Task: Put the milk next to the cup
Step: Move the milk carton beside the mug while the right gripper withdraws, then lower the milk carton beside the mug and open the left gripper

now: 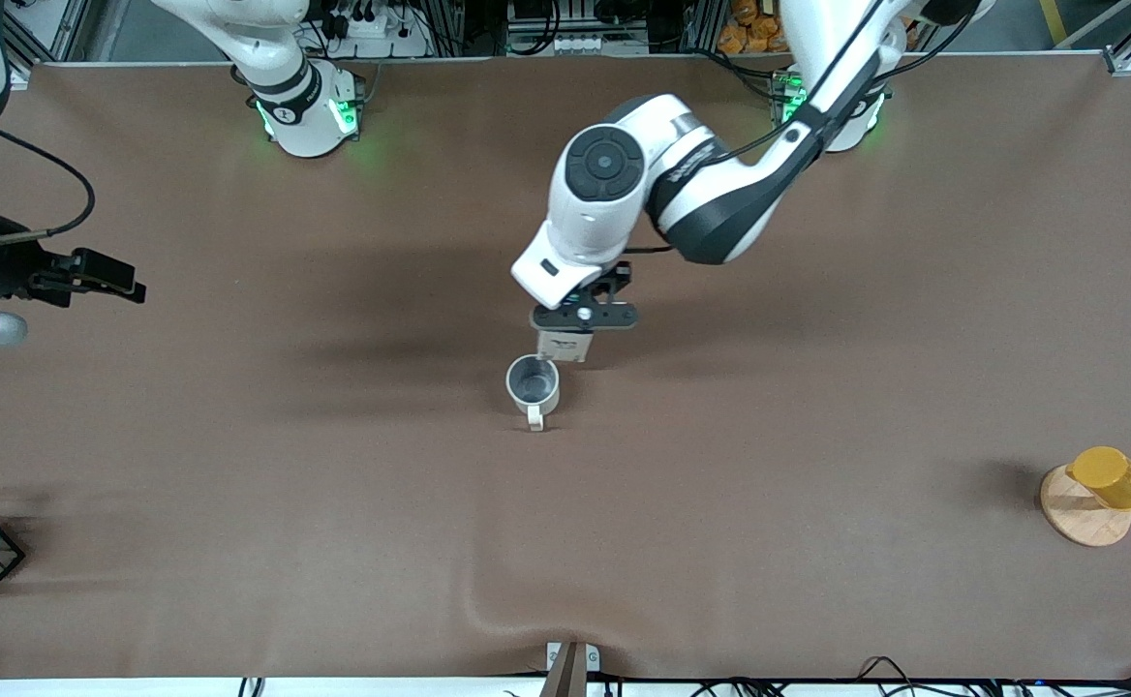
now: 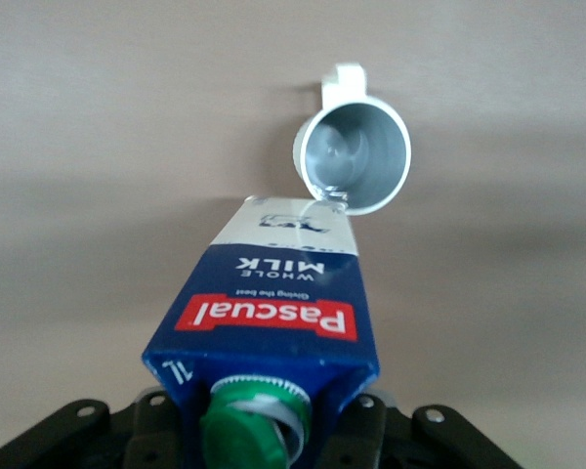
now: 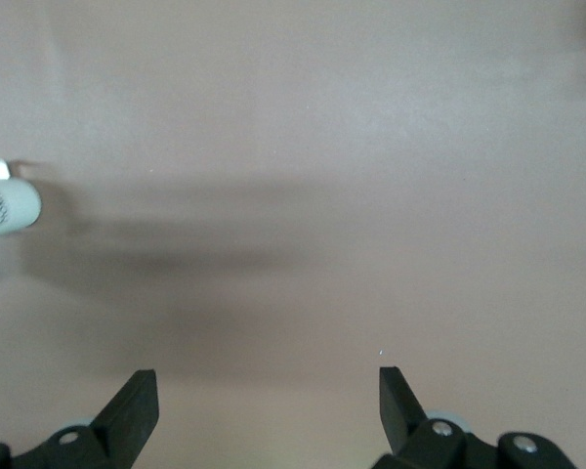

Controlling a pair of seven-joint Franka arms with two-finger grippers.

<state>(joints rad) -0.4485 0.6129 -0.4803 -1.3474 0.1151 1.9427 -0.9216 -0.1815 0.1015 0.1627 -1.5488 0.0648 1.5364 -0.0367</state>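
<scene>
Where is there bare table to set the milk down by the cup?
Bare cloth lies all around the cup except where the milk, held by the left gripper, crowds its rim. The right gripper waits open at its table end.

Robotics lab: two bench-mounted arms (image 1: 682,184), brown-covered tabletop (image 1: 333,542), aluminium framing (image 1: 1122,60), power strips (image 1: 565,44) along the edge.

Two white Franka arms with black joint sections and round dark caps, green lights glowing at their bases, black cables trailing alongside; black two-finger left gripper (image 1: 577,334) and right gripper (image 3: 269,401) show silver screws.
</scene>
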